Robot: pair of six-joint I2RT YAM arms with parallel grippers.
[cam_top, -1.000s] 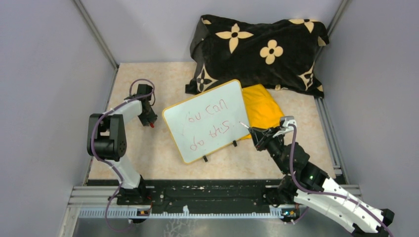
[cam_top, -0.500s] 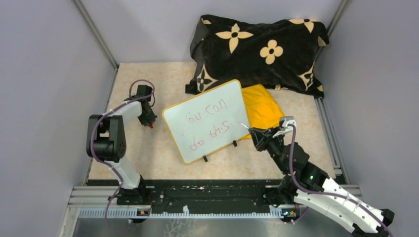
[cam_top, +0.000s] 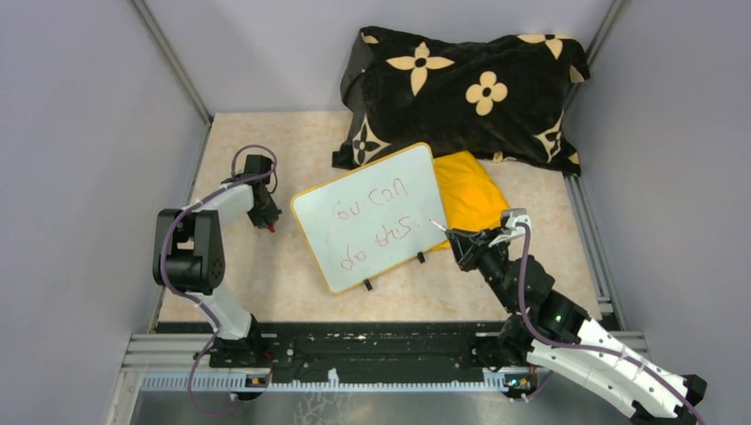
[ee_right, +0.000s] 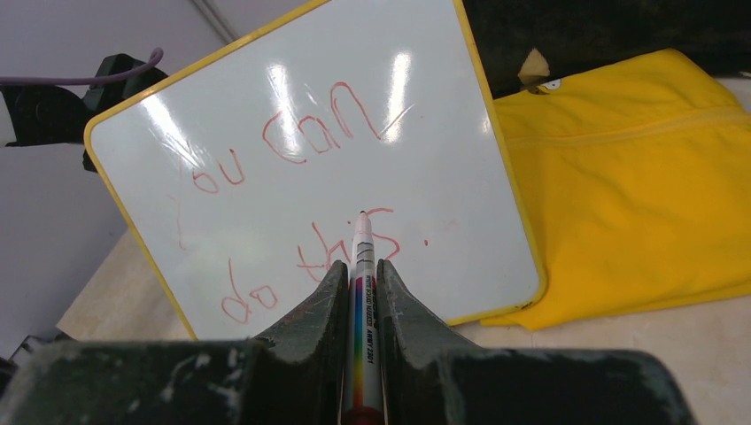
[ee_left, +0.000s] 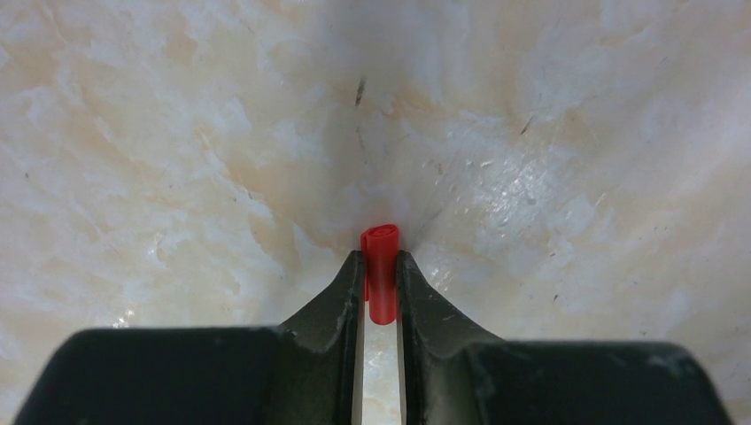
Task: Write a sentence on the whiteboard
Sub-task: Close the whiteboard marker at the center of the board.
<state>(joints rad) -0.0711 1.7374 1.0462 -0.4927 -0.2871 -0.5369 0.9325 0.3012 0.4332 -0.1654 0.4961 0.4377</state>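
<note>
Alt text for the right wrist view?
The right hand grips a white marker, tip aimed at the whiteboard, whose red handwritten sentence reads "You can do this" in two lines. A folded yellow cloth lies beside the board's right edge.

Black cushion (cam_top: pixel 465 84) with cream flower motifs, lying at the far side of the enclosure. Folded yellow cloth (cam_top: pixel 474 199) just in front of the cushion, its far edge meeting it. Beige marbled tabletop (cam_top: pixel 292 142) beneath the cushion, extending toward the near side. Plain grey walls (cam_top: pixel 89 133) flank the cushion on both sides.
</note>
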